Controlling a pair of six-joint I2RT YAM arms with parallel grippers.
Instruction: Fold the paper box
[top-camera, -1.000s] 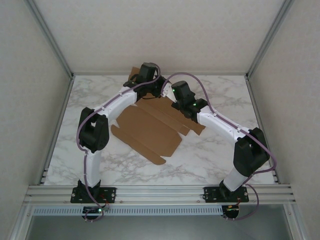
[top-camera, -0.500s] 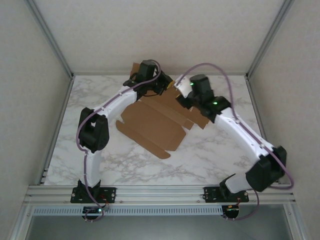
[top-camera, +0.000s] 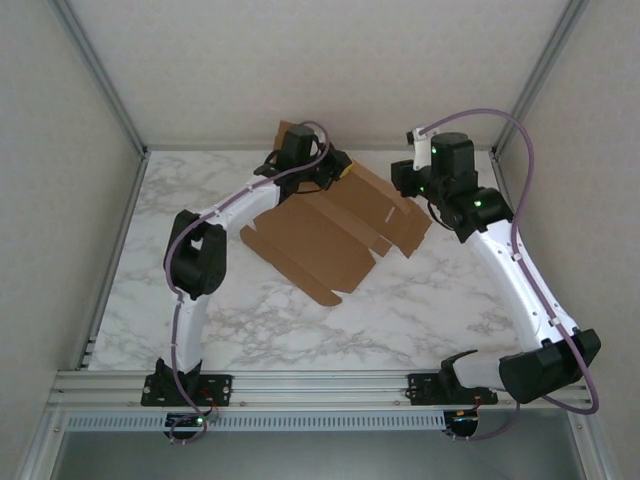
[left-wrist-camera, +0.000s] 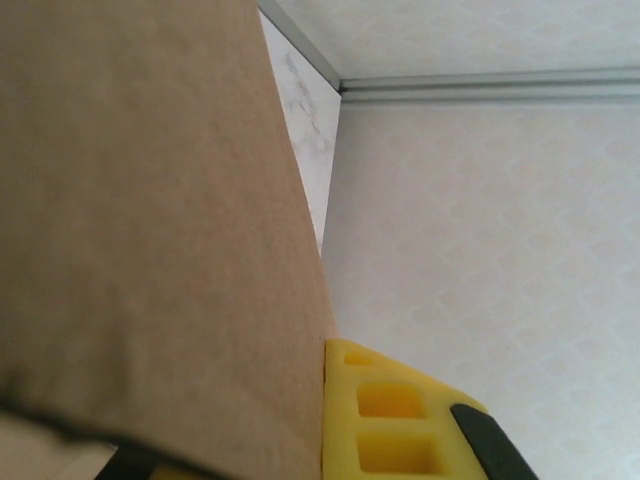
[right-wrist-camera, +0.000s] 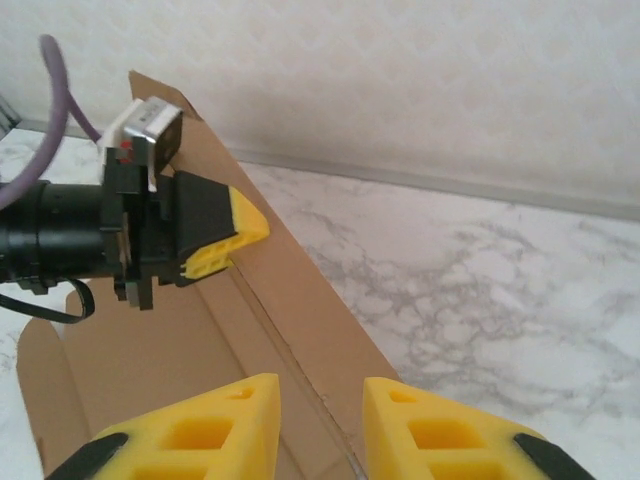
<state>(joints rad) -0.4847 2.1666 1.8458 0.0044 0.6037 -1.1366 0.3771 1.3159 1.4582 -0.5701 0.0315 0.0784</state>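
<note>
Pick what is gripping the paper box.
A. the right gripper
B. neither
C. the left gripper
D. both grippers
C: the left gripper is clamped on a raised flap of the paper box, while the right gripper hangs open, apart from it, holding nothing.

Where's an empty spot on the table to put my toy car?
Bare marble lies in the near strip of the table between the paper box and the arm bases, and along the left edge. It's crowded at the back, where the left gripper clamps the box.
</note>
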